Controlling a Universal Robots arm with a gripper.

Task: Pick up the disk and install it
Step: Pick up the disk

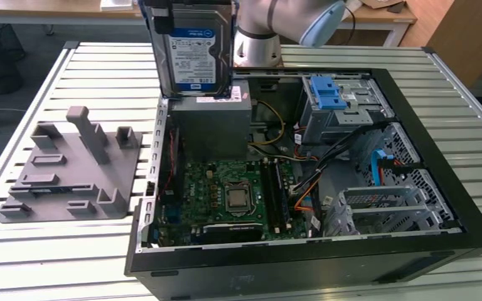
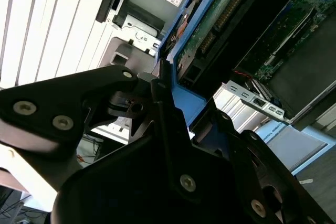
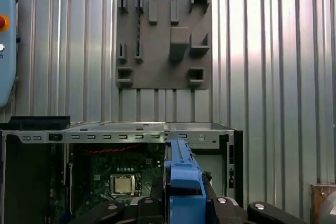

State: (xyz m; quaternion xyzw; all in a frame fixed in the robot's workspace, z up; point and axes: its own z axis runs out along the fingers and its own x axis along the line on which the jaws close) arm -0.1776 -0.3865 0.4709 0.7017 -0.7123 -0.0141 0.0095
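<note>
Blue-framed disk [image 1: 192,53] upright within pincer [image 2: 184,109]

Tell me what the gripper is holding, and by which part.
The gripper holds the disk, upright above the open computer case; its fingers clamp the blue carrier bracket.
</note>
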